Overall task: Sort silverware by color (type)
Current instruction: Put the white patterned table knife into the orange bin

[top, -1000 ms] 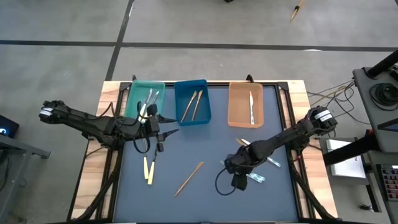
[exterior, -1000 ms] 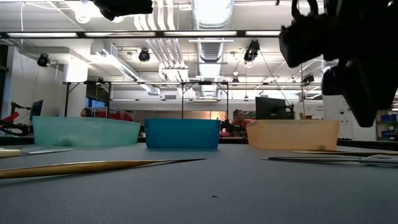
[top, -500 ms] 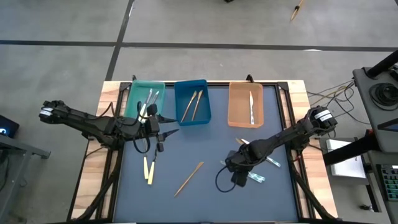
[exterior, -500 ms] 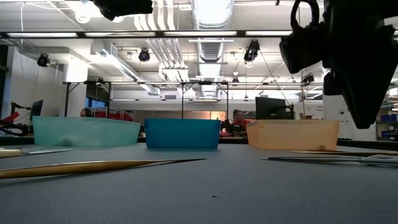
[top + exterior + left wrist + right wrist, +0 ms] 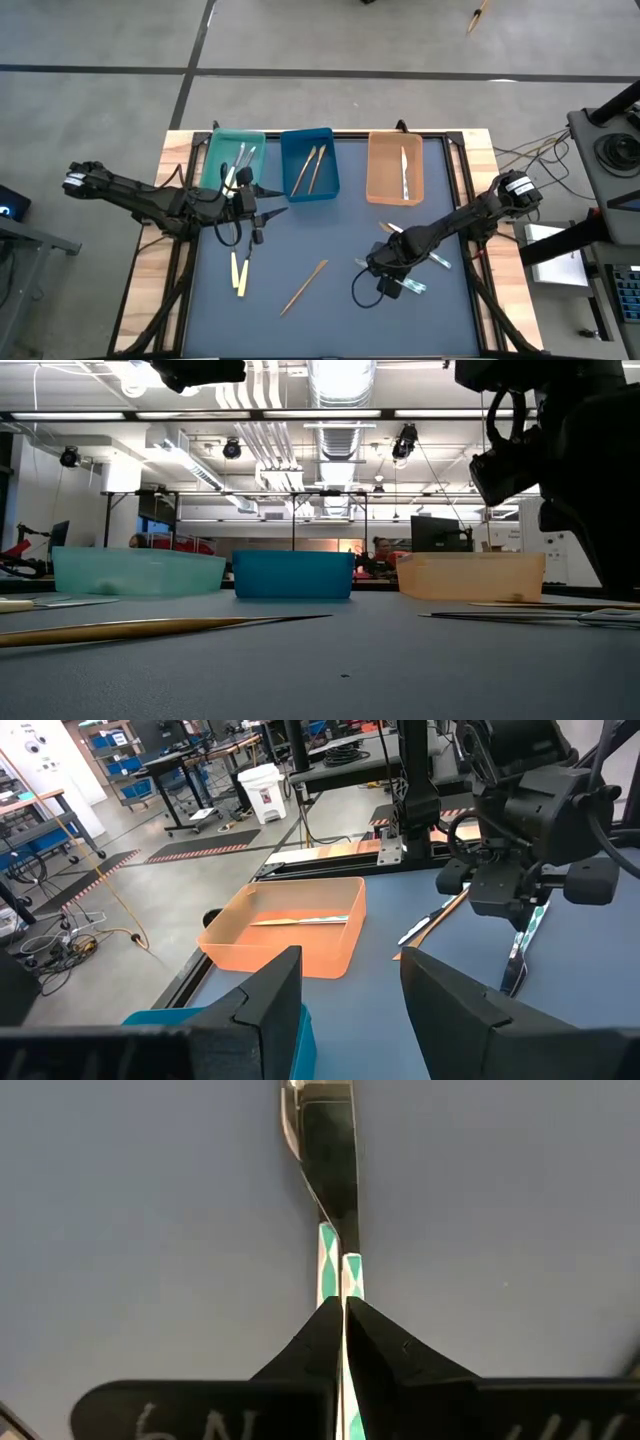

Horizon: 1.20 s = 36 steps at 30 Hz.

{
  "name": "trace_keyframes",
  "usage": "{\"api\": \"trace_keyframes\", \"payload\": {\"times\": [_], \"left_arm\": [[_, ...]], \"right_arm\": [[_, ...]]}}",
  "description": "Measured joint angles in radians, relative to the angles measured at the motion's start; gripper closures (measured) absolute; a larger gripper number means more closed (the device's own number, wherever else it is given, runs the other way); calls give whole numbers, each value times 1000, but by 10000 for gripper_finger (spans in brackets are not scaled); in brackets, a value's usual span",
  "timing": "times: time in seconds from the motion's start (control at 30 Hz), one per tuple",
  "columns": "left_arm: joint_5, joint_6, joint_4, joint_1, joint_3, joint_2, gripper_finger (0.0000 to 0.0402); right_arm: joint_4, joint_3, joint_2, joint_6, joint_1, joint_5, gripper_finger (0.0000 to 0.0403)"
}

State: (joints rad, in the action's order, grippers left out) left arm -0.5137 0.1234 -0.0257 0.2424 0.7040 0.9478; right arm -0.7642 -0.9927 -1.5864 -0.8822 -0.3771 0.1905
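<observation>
My right gripper [image 5: 393, 284] is down at the mat's near right, shut on a silver utensil with a pale patterned handle [image 5: 325, 1140]. My left gripper [image 5: 345, 1010] hovers open beside the teal tray [image 5: 212, 165], with nothing between its fingers. Loose on the mat lie two cream-yellow pieces [image 5: 240, 272], a tan wooden piece [image 5: 304, 287] and more pieces beside my right arm [image 5: 438, 261]. The teal tray holds silver pieces, the blue tray [image 5: 330, 170] two wooden ones, and the orange tray [image 5: 380, 175] one knife. My right gripper pinches the utensil's diamond-patterned handle [image 5: 341, 1276] between its two fingertips [image 5: 310, 1345]. The fingers lie along the handle, and the silver end sticks out ahead of them. A second patterned strip lies close alongside; I cannot tell whether the utensil is clear of the mat.
The three trays stand in a row along the mat's far edge. Wooden table borders and frame rails run down both sides. Bare mat lies in the middle between the arms [image 5: 320, 230]. A person shows far back in the room [image 5: 380, 546].
My right gripper has shut on the patterned handle and shifted a little toward the table's right edge. My left arm has kept still.
</observation>
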Motion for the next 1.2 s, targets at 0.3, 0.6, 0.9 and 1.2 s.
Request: {"api": "trace_keyframes", "payload": {"times": [0.3,0.6,0.9,1.2], "left_arm": [[0,0,0,0,0,0,248],[0,0,4,0,0,0,248],[0,4,5,0,0,0,248],[0,4,5,0,0,0,248]], "right_arm": [[95,38,0,-10,0,-8,394],[116,75,0,-45,-1,-66,394],[114,75,-1,-62,4,-106,394],[115,75,-1,-76,5,-142,394]]}}
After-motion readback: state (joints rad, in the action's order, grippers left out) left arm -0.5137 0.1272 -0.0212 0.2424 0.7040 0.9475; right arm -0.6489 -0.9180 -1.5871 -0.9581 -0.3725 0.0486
